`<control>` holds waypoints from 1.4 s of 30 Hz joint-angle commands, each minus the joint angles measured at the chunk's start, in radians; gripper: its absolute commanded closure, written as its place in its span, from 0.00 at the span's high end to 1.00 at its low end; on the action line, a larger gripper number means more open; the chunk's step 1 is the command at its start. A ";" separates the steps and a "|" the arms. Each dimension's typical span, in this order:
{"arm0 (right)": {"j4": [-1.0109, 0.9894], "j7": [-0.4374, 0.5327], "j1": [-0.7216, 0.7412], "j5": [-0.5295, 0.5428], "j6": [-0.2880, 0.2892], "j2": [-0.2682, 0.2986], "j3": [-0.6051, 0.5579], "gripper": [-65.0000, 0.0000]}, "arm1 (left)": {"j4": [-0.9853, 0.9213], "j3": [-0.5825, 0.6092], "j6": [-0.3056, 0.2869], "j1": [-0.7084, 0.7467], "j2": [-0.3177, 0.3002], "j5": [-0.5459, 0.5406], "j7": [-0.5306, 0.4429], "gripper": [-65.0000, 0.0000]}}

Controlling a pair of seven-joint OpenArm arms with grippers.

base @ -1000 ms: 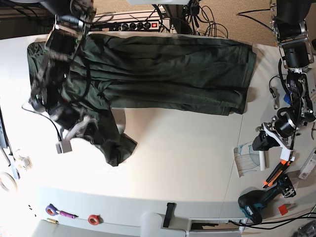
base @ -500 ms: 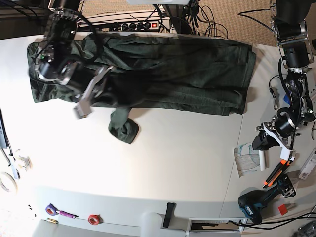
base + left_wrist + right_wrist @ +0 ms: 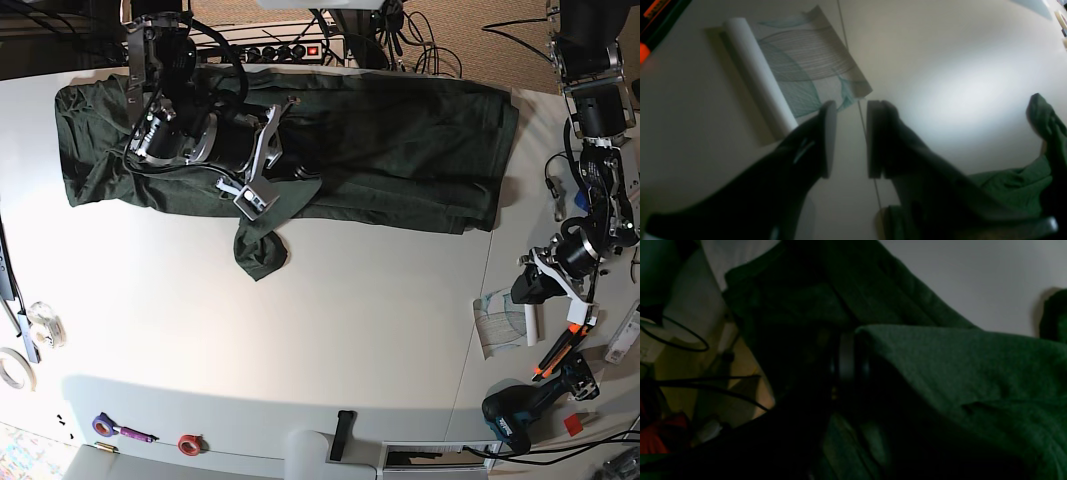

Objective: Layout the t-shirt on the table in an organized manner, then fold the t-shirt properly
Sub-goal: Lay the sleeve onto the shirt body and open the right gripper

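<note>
T-shirt (image 3: 400, 150) across white table (image 3: 350, 330) far edge; left pincer (image 3: 846, 140) narrow, empty; right pincer (image 3: 295, 168) unclear.

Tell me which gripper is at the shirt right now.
The right gripper, on the base view's left, sits over the green t-shirt. The left gripper hangs open over the table beside a paper roll, off the shirt.

Two black robot arms, the right arm (image 3: 185, 125) and the left arm (image 3: 592, 225), carry silver-grey joint housings (image 3: 600, 112), white brackets (image 3: 560, 277) and looping black cables (image 3: 572, 150), while the left gripper (image 3: 846, 138) has dark fingers (image 3: 917, 156) faced with flat pale grey pads (image 3: 829, 140)
</note>
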 commanded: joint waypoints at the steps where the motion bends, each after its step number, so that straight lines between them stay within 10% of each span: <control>1: 0.019 0.032 0.011 0.017 0.001 0.005 0.001 0.25 | 0.015 -0.005 -0.006 -0.024 -0.019 -0.017 -0.022 0.23; 3: 0.019 0.054 0.011 0.017 0.001 0.005 0.001 0.41 | 0.015 -0.005 -0.006 -0.024 -0.016 -0.018 -0.022 0.23; 12: 0.018 0.296 0.129 -0.286 0.001 0.005 0.080 0.41 | 0.015 -0.005 -0.006 -0.024 -0.011 -0.017 -0.022 0.23; 16: -0.048 0.330 0.210 -0.409 -0.108 0.005 0.135 0.41 | 0.015 -0.005 -0.007 -0.024 -0.011 -0.018 -0.023 0.23; 33: -0.809 0.208 0.446 -0.232 -0.099 -0.029 0.158 0.49 | 0.015 -0.005 -0.007 -0.024 -0.006 -0.021 -0.026 0.23; 38: -0.832 0.186 0.449 -0.110 -0.015 -0.048 0.158 0.04 | 0.015 -0.005 -0.007 -0.024 0.006 -0.021 -0.026 0.23; 42: -0.797 0.124 0.451 0.071 0.001 -0.051 0.158 0.00 | 0.015 -0.005 -0.007 -0.024 0.003 -0.015 -0.026 0.23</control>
